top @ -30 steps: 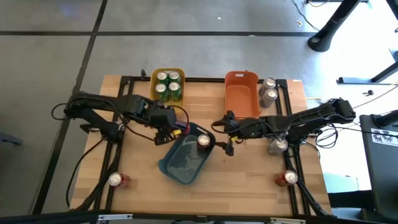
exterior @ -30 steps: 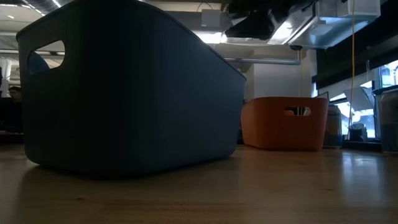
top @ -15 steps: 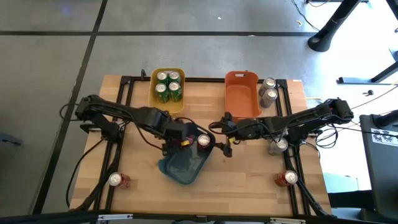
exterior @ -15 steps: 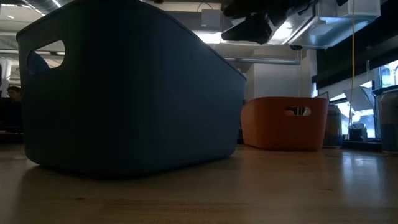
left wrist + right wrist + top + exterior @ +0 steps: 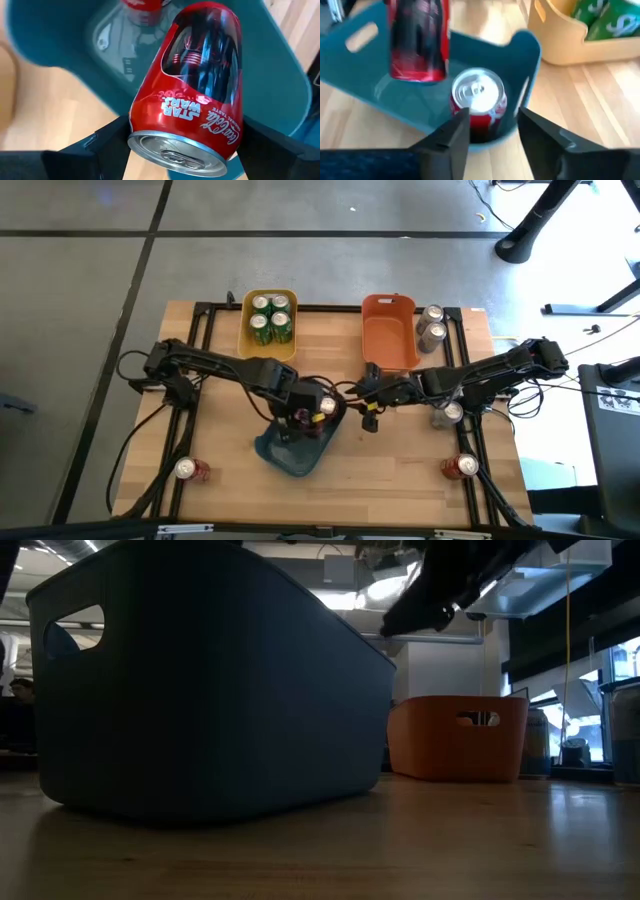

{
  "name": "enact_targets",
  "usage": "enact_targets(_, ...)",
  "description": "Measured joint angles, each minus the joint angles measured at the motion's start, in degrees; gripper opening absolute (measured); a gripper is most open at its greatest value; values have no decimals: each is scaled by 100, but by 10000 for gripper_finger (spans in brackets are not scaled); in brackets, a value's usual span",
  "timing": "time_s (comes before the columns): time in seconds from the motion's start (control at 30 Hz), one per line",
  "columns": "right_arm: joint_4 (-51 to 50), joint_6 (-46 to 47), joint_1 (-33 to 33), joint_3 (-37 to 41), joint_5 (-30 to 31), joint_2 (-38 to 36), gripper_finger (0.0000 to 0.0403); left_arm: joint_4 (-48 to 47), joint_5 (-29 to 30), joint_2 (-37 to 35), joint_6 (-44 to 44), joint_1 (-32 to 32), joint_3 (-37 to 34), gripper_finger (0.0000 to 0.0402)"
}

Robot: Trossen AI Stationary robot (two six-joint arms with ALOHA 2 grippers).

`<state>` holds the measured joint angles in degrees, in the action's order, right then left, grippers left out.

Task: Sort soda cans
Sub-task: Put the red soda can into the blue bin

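Blue bin [image 5: 290,450], orange bin [image 5: 389,332], yellow bin [image 5: 270,297]

- Teal plastic bin [image 5: 292,452] sits mid-desk [image 5: 400,470], one red soda can [image 5: 479,102] standing inside.
- Yellow bin [image 5: 270,300] at the back-left holds four green cans [image 5: 271,318].
- Orange bin [image 5: 389,335] sits back-right, two silver-grey cans [image 5: 432,326] just right of it.

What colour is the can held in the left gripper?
Red soda can with dark artwork, clearest in the left wrist view.

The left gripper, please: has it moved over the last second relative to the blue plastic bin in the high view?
Yes. The left gripper, holding a red soda can, has travelled rightward from beside the blue plastic bin to above its interior.
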<state>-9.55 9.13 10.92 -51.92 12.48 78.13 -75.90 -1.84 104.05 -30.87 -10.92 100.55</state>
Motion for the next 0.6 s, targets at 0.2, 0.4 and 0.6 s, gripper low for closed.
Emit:
enact_targets(0.2, -527, 114, 0, 0, 2, 0, 133, -52, -105, 365, -18, -24, 33, 290)
enact_targets(0.4, -611, 114, -2, 0, 2, -2, 131, -67, -111, 718, 129, -26, 33, 290)
enact_targets(0.6, -658, 151, 0, 2, -45, 66, 131, 194, -95, 933, 349, -7, 31, 290)
